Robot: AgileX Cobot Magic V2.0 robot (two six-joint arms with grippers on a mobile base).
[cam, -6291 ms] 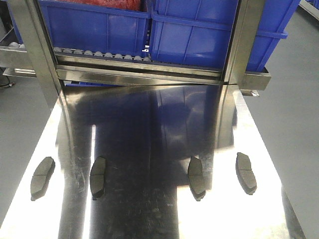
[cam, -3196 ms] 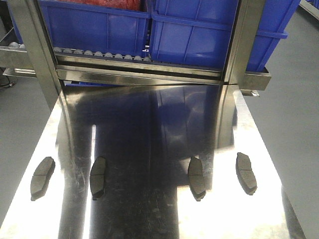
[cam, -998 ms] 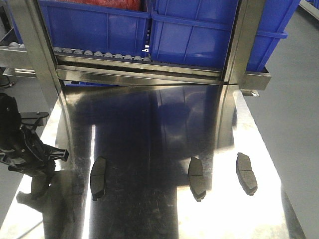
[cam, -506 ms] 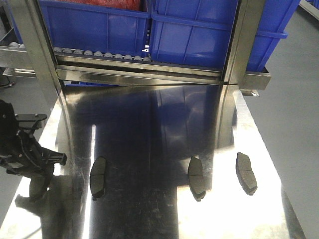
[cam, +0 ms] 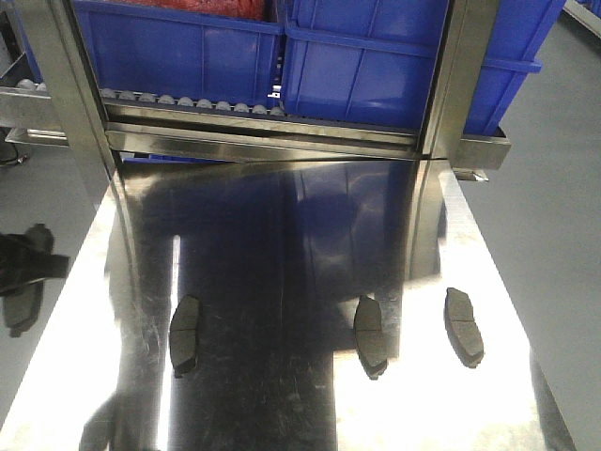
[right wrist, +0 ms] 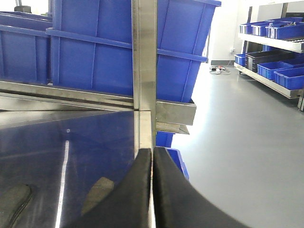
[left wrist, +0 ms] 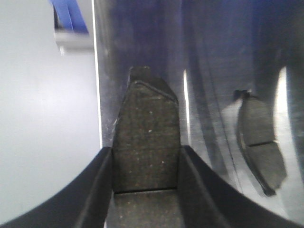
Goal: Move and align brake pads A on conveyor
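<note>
Pinching one brake pad, the left gripper sits blurry by the steel table's left edge. Three more pads lie on it. The right gripper is pressed together, empty. Blue bins sit behind, one holding something red, mostly cut off.

Four grey, curved oblong brake pads show: one pad clamped in the left gripper, three on the shiny steel table to its right. Two large blue plastic crates stand ahead of it.
</note>
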